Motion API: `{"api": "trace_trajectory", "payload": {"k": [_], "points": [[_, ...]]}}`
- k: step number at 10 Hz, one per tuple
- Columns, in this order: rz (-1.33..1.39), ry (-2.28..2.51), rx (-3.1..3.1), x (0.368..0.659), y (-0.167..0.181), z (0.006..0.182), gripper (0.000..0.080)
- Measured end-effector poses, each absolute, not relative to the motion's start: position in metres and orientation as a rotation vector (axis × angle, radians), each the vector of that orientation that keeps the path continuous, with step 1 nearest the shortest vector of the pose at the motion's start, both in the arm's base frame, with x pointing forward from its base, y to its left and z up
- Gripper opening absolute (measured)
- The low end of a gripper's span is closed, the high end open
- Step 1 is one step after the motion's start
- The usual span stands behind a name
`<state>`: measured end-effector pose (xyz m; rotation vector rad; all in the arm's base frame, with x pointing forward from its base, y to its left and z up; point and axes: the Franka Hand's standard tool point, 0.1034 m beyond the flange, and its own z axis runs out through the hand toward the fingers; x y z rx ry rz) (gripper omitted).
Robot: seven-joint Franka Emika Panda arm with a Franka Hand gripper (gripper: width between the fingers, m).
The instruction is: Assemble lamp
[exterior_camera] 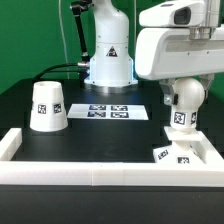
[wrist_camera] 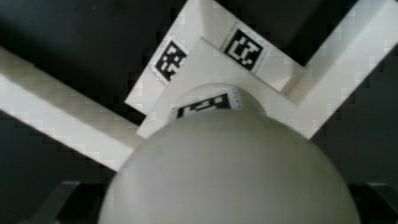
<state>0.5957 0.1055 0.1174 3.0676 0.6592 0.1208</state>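
My gripper (exterior_camera: 181, 98) is shut on the small rounded bulb (exterior_camera: 182, 112) and holds it upright, just above the low angular base (exterior_camera: 174, 155). The base lies in the near corner on the exterior view's right, with tags on its faces. In the wrist view the bulb (wrist_camera: 222, 165) fills the foreground between my dark fingers (wrist_camera: 50, 203), with its tagged end pointing down at the base (wrist_camera: 208, 55). My gripper (wrist_camera: 217, 208) is in plain view above the bulb. The tapered shade (exterior_camera: 46, 106) stands on the exterior view's left, apart from the rest.
A raised white wall (exterior_camera: 90, 158) borders the black table at the front and both sides; its corner (wrist_camera: 338, 75) is right beside the base. The marker board (exterior_camera: 108, 111) lies in the middle. The arm's pedestal (exterior_camera: 108, 55) stands at the back.
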Motion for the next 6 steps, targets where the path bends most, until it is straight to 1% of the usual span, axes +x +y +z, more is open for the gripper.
{"api": "trace_trajectory", "payload": {"k": [6], "points": [[0.145,0.085,3.156,0.598,0.1053,0.1183,0.0579]]}}
